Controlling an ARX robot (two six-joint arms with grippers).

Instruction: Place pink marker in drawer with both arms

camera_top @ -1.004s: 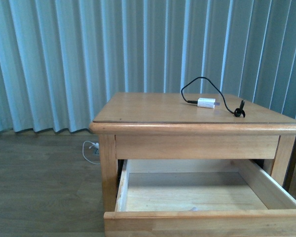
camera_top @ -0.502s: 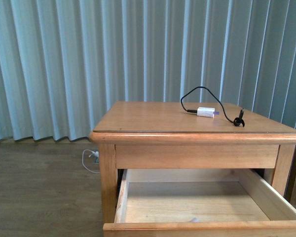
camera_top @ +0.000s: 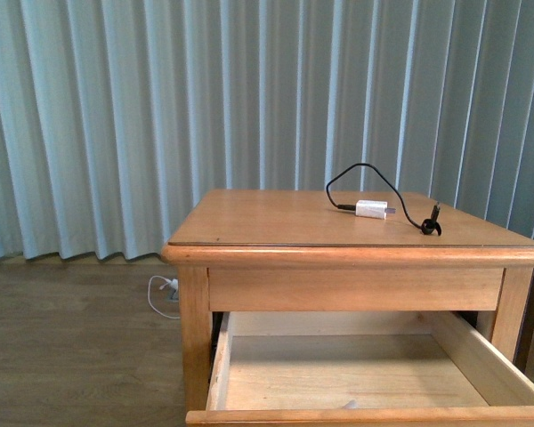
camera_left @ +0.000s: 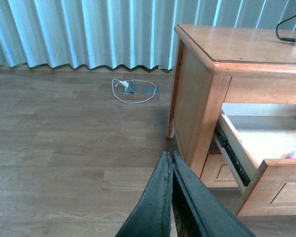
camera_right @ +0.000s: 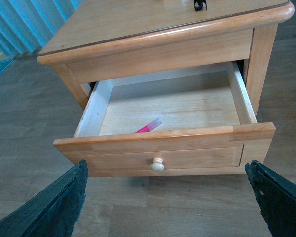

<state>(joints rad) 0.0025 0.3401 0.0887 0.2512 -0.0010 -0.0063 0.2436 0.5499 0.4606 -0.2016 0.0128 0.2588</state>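
Observation:
The drawer (camera_right: 167, 157) of the wooden nightstand stands pulled open; its round knob (camera_right: 158, 166) faces me in the right wrist view. The pink marker (camera_right: 149, 126) lies flat on the drawer floor just behind the front panel, and its tip shows as a pink sliver (camera_left: 290, 155) in the left wrist view. My right gripper (camera_right: 167, 197) is open, wide apart, in front of and below the knob, touching nothing. My left gripper (camera_left: 169, 157) is shut and empty, off the nightstand's left side above the floor. In the front view the open drawer (camera_top: 365, 414) shows, with neither arm in view.
A white charger plug (camera_top: 371, 210) with a looping black cable lies on the nightstand top (camera_top: 276, 218). Blue-grey curtains hang behind. A white cord (camera_left: 133, 91) lies on the wood floor by the curtain. The drawer's metal slide rail (camera_left: 232, 155) is exposed.
The front view has shifted: the nightstand sits lower in the picture and less of the drawer front shows. The plug and cable have not moved on the top.

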